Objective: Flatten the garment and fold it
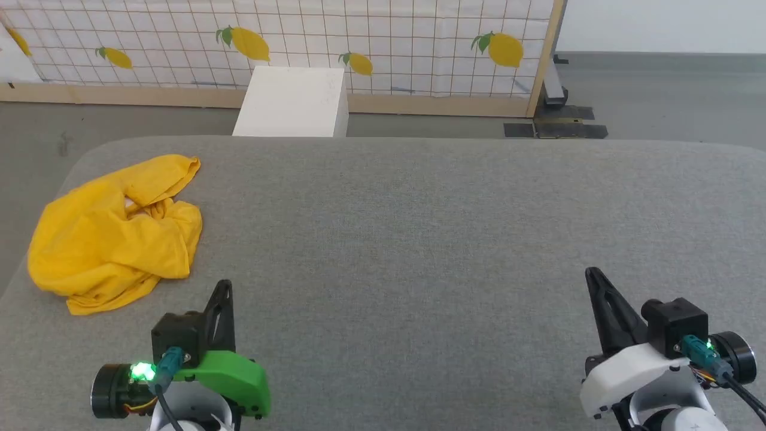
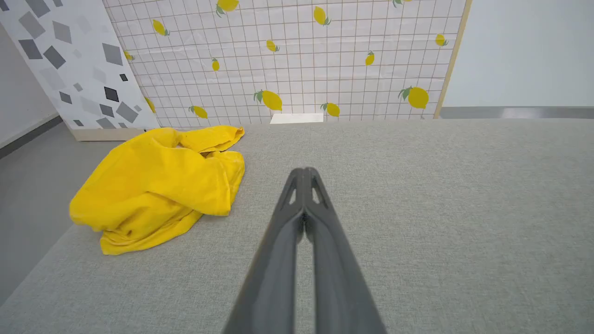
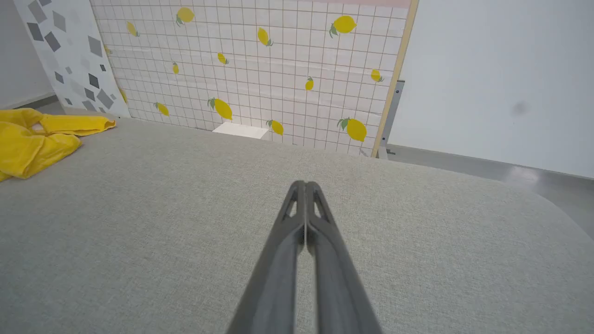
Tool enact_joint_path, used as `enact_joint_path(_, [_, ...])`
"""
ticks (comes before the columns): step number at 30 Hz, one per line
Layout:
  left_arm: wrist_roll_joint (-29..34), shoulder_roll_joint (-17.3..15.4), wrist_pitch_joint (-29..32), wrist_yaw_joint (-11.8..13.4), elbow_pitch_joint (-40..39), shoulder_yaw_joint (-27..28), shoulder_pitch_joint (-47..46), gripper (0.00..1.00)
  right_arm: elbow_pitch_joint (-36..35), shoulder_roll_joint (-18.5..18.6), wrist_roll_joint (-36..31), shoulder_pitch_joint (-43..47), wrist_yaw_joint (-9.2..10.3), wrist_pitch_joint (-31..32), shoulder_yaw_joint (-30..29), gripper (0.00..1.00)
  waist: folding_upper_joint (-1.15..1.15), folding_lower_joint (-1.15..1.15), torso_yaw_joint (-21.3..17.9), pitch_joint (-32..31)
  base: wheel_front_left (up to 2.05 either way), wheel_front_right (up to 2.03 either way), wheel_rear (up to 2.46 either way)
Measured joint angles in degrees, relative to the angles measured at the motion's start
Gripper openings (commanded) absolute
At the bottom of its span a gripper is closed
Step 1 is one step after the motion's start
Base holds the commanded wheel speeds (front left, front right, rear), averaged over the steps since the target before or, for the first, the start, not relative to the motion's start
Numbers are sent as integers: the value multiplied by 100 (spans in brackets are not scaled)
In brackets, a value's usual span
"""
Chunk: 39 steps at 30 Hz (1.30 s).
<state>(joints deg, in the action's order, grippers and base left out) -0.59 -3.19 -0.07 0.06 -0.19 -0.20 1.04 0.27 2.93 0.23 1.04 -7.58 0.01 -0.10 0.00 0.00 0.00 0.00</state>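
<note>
The left gripper (image 1: 224, 288) and the right gripper (image 1: 593, 276) both have their two dark fingers pressed together. They point forward, hold nothing, and are well apart.

1. The garment (image 1: 114, 233) is bright yellow, pretty much plain.
2. The table top (image 1: 419, 239) is a flecked grey weave.
3. Back screen (image 1: 389, 42): white, thin brown grid, yellow lemons with green leaves.
4. Side panel (image 2: 69, 60): white with scattered grey and black diamonds.
5. Left gripper (image 1: 224, 286): black fingers, green cover. Right gripper (image 1: 591, 274): black fingers, white cover.
</note>
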Motion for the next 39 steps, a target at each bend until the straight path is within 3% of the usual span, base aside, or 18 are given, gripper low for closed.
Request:
enact_joint_path(8, [0,0,0,0,0,-1,0,0,0,0,0,0,0,0,0,0,0,0,0,0,0,0,0])
enact_joint_path(9, [0,0,0,0,0,-1,0,100,0,0,0,0,0,0,0,100,0,0,0,0,0,0,0])
enact_joint_path(39, [-109,-2,-261,-60,-1,22,11,100,93,1,81,7,0,-259,-386,100,0,0,66,-21,0,0,0])
